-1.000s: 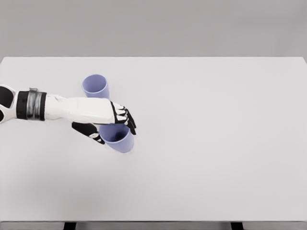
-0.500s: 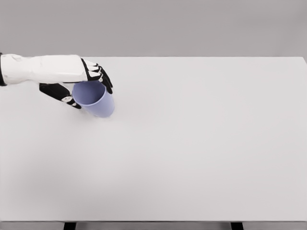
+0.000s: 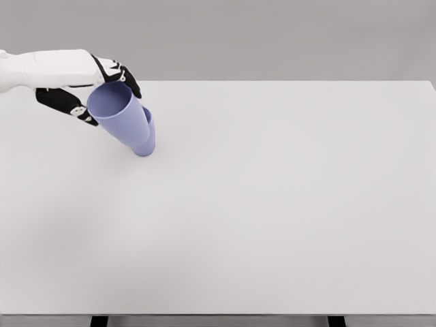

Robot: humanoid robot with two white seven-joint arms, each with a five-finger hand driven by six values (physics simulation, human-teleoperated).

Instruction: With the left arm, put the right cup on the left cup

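Your left hand, fingers wrapped around the tilted cup, holds it partly over the other cup on the white surface — seating and release appear left.

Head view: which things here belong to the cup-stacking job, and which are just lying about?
Part of the job:
- left hand, gripping the held cup
- held cup, tilted, purple
- second cup, mostly hidden behind the held one, still on the table

Not part of it:
- table, only the work surface; nothing else is visible on it
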